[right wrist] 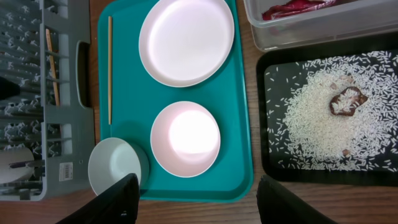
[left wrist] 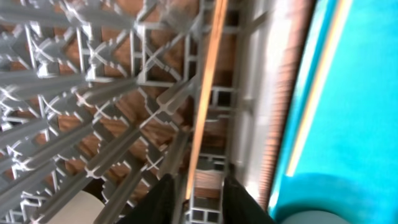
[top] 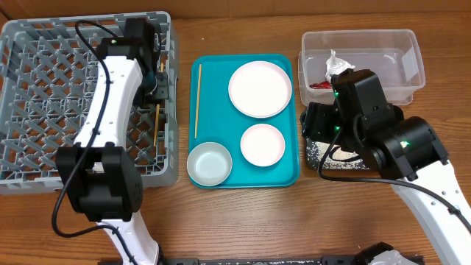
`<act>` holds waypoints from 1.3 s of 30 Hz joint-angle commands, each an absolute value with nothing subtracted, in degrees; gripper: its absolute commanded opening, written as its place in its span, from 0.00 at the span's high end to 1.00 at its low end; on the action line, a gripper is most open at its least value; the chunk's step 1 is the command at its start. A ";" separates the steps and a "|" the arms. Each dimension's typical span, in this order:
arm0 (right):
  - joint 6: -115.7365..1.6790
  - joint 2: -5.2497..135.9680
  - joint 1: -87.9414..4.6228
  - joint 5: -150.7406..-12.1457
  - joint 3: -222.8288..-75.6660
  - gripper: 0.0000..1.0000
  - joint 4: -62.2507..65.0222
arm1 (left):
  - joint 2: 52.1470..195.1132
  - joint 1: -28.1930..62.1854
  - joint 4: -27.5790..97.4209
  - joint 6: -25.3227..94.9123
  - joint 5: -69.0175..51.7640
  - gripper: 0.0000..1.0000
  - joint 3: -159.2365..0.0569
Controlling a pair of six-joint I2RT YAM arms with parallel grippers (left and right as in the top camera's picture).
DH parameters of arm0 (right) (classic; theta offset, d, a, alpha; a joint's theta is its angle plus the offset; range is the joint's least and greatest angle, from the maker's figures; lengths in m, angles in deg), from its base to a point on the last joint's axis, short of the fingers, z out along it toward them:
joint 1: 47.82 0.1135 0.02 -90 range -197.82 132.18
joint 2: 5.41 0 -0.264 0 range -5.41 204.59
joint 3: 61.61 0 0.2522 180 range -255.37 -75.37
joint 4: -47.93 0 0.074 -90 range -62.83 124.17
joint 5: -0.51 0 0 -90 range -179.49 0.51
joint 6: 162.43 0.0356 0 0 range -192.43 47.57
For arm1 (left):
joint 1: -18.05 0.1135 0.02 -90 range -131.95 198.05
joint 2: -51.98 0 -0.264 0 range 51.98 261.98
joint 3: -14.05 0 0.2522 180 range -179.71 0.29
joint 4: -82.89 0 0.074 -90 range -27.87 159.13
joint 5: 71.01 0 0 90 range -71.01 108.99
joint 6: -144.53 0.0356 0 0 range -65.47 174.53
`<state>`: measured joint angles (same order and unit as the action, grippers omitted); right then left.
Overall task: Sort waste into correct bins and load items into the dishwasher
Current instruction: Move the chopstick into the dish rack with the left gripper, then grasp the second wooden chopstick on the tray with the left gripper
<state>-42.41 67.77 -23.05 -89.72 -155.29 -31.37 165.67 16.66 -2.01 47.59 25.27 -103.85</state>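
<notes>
My left gripper (top: 157, 82) (left wrist: 200, 202) is open low over the right side of the grey dish rack (top: 44, 88). One chopstick (left wrist: 205, 93) lies in the rack between its fingers and also shows in the right wrist view (right wrist: 53, 65). The second chopstick (top: 197, 99) lies on the teal tray with the white plate (top: 260, 88), small white bowl (top: 263, 144) and pale grey bowl (top: 209, 163). My right gripper (top: 318, 124) (right wrist: 196, 205) is open and empty. The clear tub (top: 408, 51) holds the napkin (top: 338, 62) and red wrapper (top: 320, 83). The black tray (right wrist: 267, 93) holds rice (right wrist: 317, 118) and the brown lump (right wrist: 345, 101).
The teal tray (top: 291, 173) lies between the rack and the two bins. A white round object (right wrist: 11, 165), perhaps the cup, sits in the rack's near right part. Bare wooden table runs along the front edge.
</notes>
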 commanded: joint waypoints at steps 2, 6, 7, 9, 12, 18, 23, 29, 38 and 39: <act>-42.17 67.58 -23.14 -89.76 -156.10 0.38 -31.10 | 158.92 13.82 -2.49 47.22 20.36 0.61 -109.36; -42.17 67.58 -23.16 -89.76 -156.10 0.38 -31.10 | 159.29 9.49 -1.24 47.20 19.09 0.61 -108.38; -42.17 67.58 -23.16 -89.76 -156.10 0.38 -31.10 | 159.77 8.31 -0.35 47.20 18.96 0.60 -107.59; -42.17 67.58 -23.14 -89.76 -156.10 0.38 -31.10 | 161.32 5.82 1.91 47.20 20.18 0.55 -105.75; -42.17 67.58 -23.14 -89.74 -156.10 0.37 -31.10 | 164.62 3.43 4.44 42.81 26.52 0.53 -103.98; -42.17 67.58 -23.14 -89.76 -156.10 0.37 -31.10 | 173.41 3.02 7.11 36.69 29.93 0.52 -103.94; -42.17 67.58 -23.16 -89.76 -156.10 0.37 -31.10 | 179.94 3.06 8.40 36.75 29.91 0.57 -103.94; -42.17 67.58 -23.14 -89.76 -156.10 0.37 -31.10 | 184.27 3.06 9.40 39.44 26.89 0.69 -103.94; -42.17 67.58 -23.16 -89.76 -156.10 0.37 -31.10 | 186.59 3.06 9.60 39.57 24.33 0.81 -104.09; -42.17 67.58 -23.14 -89.76 -156.10 0.37 -31.10 | 186.55 3.06 9.56 39.72 23.66 0.83 -104.31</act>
